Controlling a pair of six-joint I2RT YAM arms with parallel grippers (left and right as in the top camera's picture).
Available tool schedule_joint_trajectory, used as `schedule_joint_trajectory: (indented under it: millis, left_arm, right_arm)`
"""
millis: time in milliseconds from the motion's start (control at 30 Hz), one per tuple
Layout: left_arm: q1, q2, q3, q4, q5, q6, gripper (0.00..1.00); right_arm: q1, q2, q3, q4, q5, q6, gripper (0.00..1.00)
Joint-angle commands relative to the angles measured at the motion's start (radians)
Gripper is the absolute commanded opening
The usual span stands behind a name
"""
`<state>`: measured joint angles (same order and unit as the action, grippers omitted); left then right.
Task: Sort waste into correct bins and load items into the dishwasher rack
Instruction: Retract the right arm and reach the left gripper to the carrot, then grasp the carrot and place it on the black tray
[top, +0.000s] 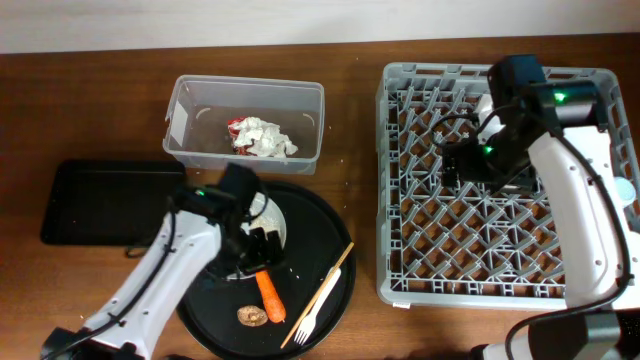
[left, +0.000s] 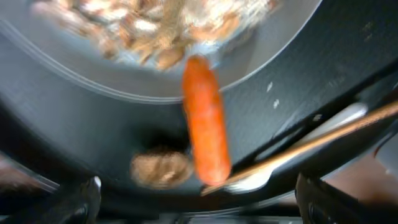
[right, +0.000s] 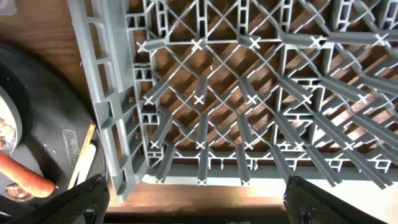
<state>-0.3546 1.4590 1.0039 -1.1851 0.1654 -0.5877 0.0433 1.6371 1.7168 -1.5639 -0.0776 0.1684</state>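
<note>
1. Table (top: 350, 150): dark brown wood with a lengthwise grain. It is seen beneath everything in the overhead view.

2. Round tray (top: 325, 235): large, black and matte, with a low raised rim. It is laid flat on the table, left of centre, towards the near edge. A stamped mark (right: 73, 140) is seen on its surface in the right wrist view; the lettering cannot be read.

3. Pale strip (top: 200, 25): off-white, seen beyond the table's far edge.

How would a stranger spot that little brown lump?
Start at the large round black tray below the clear rectangular plastic tub in the overhead view. Near its lower edge lies an orange carrot; the small brown lump sits just left of the carrot's lower end. It alone is small, rounded and dull brown.
</note>
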Motion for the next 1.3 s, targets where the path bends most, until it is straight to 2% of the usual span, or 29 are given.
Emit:
schedule_joint_trajectory:
  millis: [0,233,433,500,600,633,833,900,967,1000,1067,1100,1133,1167,1267]
  left_arm:
    - [-0.086,-0.012,-0.09,0.1,0.023,-0.133,0.99]
    - [-0.169,-0.012,-0.216,0.253,0.049,-0.288,0.99]
    - [-0.169,0.034,-0.219,0.277,-0.002,-0.287,0.94]
    - [-0.169,0.078,-0.219,0.307,-0.003,-0.287,0.89]
    - [-0.169,0.097,-0.217,0.31,-0.005,-0.287,0.71]
    - [-0.169,0.097,-0.217,0.31,-0.007,-0.286,0.67]
    - [-0.168,0.097,-0.216,0.275,-0.061,-0.279,0.62]
    - [-0.168,0.097,-0.216,0.275,-0.071,-0.271,0.52]
    - [-0.168,0.097,-0.216,0.275,-0.082,-0.271,0.47]
    - [-0.168,0.097,-0.216,0.275,-0.084,-0.271,0.39]
    - [-0.168,0.097,-0.216,0.275,-0.084,-0.271,0.38]
    - [-0.168,0.097,-0.215,0.275,-0.084,-0.271,0.32]
    - [-0.168,0.097,-0.215,0.275,-0.084,-0.271,0.2]
    - [-0.168,0.097,-0.215,0.275,-0.084,-0.271,0.15]
    - [-0.168,0.097,-0.215,0.275,-0.084,-0.271,0.15]
  right_arm:
    - [-0.005,-0.024,-0.002,-0.004,0.011,-0.015,0.94]
    - [-0.005,-0.024,-0.002,-0.018,0.011,-0.015,0.94]
    - [-0.005,-0.025,-0.002,-0.038,0.011,-0.026,0.93]
    - [-0.005,-0.025,-0.002,-0.037,0.011,-0.026,0.93]
    - [-0.005,-0.025,-0.002,-0.037,0.012,-0.027,0.93]
    - [-0.005,-0.025,-0.002,-0.037,0.011,-0.027,0.93]
    - [-0.005,-0.025,-0.002,-0.039,0.011,-0.03,0.92]
    - [-0.005,-0.025,-0.002,-0.039,0.011,-0.03,0.92]
    - [-0.005,-0.025,-0.002,-0.039,0.012,-0.031,0.92]
    - [-0.005,-0.025,-0.002,-0.039,0.012,-0.031,0.92]
    - [-0.005,-0.025,-0.002,-0.04,0.012,-0.031,0.92]
    - [-0.005,-0.025,-0.002,-0.04,0.012,-0.031,0.92]
    - [-0.005,-0.025,-0.002,-0.041,0.011,-0.034,0.92]
    - [-0.005,-0.025,-0.002,-0.042,0.012,-0.034,0.92]
    - [-0.005,-0.024,-0.002,-0.042,0.012,-0.034,0.92]
